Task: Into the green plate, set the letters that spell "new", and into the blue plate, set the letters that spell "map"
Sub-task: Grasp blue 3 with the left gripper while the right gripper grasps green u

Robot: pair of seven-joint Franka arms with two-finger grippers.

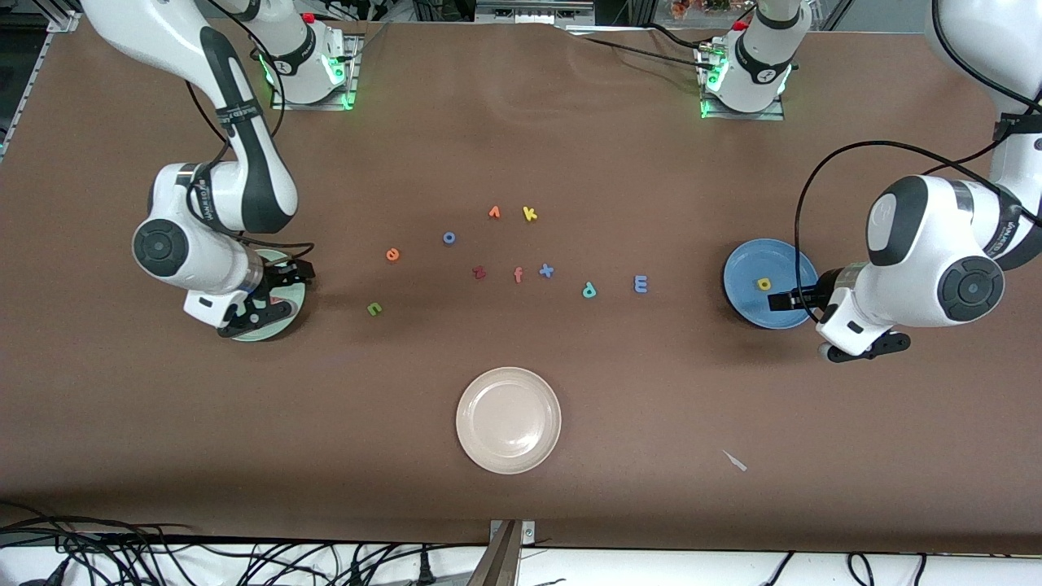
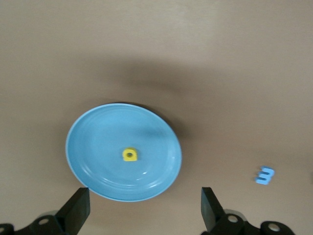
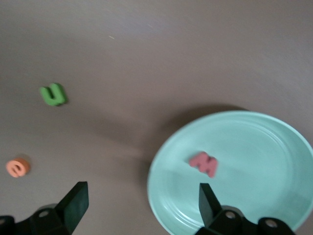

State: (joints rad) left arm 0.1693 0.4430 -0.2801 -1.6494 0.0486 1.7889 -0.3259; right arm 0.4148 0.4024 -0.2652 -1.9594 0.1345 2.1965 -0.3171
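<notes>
The blue plate [image 1: 749, 260] [image 2: 98, 147] sits toward the left arm's end with the yellow a [image 1: 763, 284] [image 2: 129, 154] lying in it. My left gripper [image 1: 829, 324] [image 2: 144, 210] hangs open over the plate's edge, empty. The blue m [image 1: 641, 283] [image 2: 264, 175] and teal p [image 1: 588, 290] lie on the table. The green plate [image 1: 264, 332] [image 3: 254, 147] holds the pinkish-red w [image 3: 203, 163]. My right gripper [image 1: 277, 297] [image 3: 142, 208] is open above its rim, covering most of it in the front view. The green n [image 1: 374, 308] [image 3: 54, 94] and orange e [image 1: 392, 255] [image 3: 17, 167] rest on the table beside that plate.
A cream-white plate [image 1: 509, 419] lies nearer the front camera. Mid-table lie a blue o [image 1: 448, 238], an orange pointed letter [image 1: 494, 212], a yellow k [image 1: 530, 214], a dark red z [image 1: 479, 273], an orange f [image 1: 518, 275] and a blue x [image 1: 546, 270]. A white scrap [image 1: 735, 461] lies nearer the camera.
</notes>
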